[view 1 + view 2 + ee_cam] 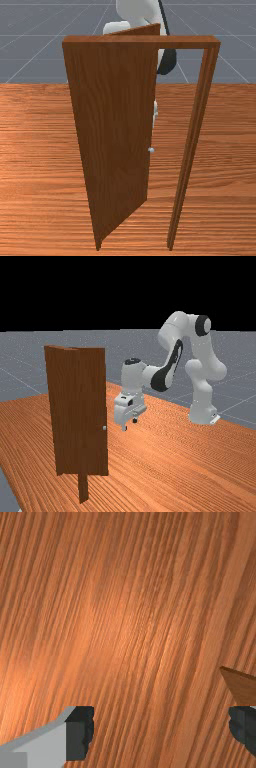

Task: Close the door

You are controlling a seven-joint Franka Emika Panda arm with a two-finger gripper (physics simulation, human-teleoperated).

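Fingers spread wide, my gripper hangs released above the table, near the open door.

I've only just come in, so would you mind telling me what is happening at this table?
The robot arm's task is to close the door, which stands open, swung out of its frame toward the arm. The gripper is open and holds nothing; it hangs above the table, near the door's knob side.
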